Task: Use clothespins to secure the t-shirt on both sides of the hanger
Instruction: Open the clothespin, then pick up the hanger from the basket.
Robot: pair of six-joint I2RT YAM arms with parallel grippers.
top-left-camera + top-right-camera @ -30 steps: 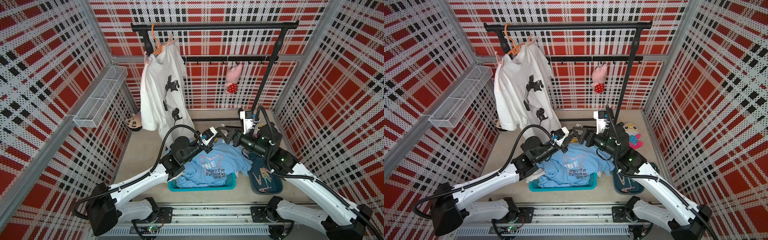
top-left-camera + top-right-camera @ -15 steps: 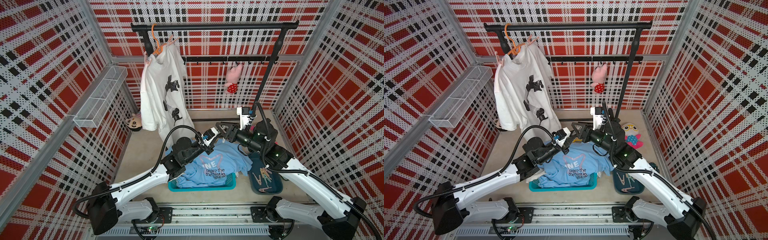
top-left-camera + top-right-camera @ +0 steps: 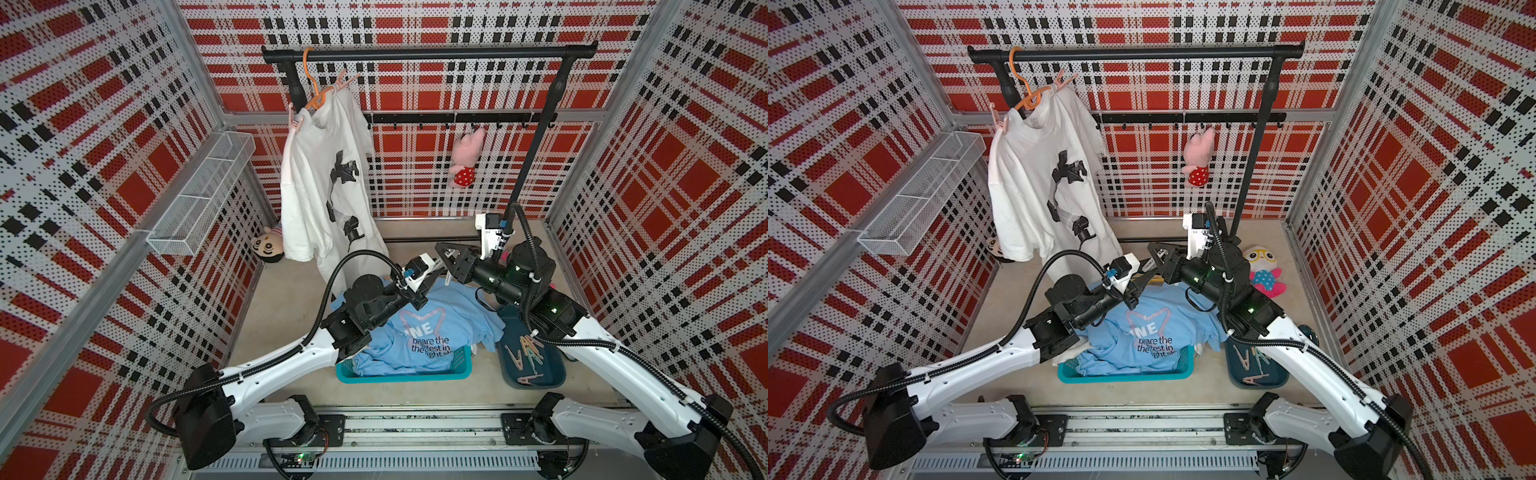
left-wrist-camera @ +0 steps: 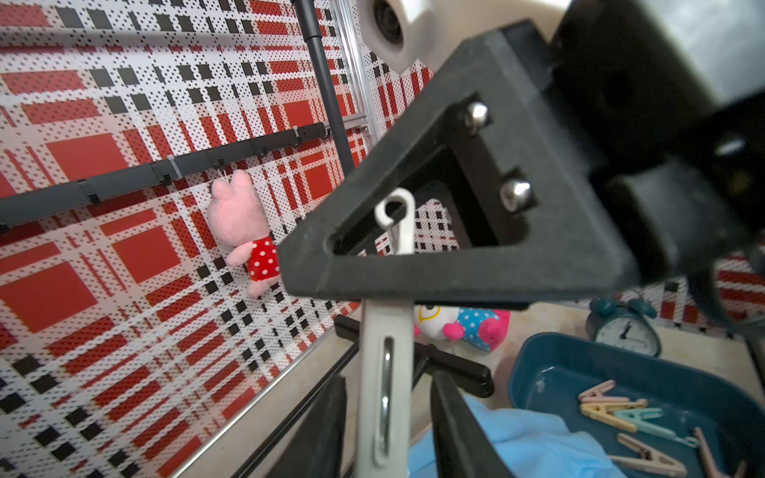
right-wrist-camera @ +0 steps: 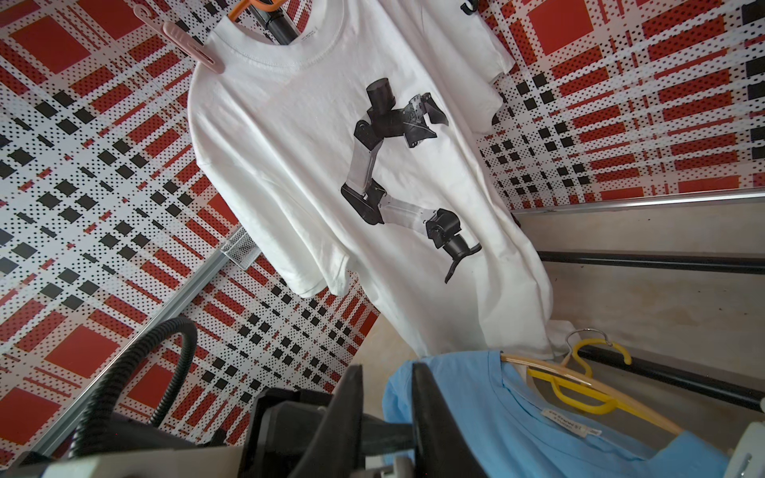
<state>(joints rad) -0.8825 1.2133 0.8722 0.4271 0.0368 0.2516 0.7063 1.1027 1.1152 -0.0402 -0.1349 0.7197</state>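
Handover above the basket [image 3: 403,376]: my right claw [image 5: 387,372] is clenched on the white peg [image 4: 383,327], and my left claw [image 4: 389,376] is released, jaws clear either side. Best, I judge, to draw left straight back, then carry the peg to the blue tee's [image 5: 517,434] hanger [image 5: 596,405].

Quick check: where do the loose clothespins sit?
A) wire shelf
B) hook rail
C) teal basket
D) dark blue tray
D: in both top views the clothespins lie in the tray, which stands on the floor beside the basket.
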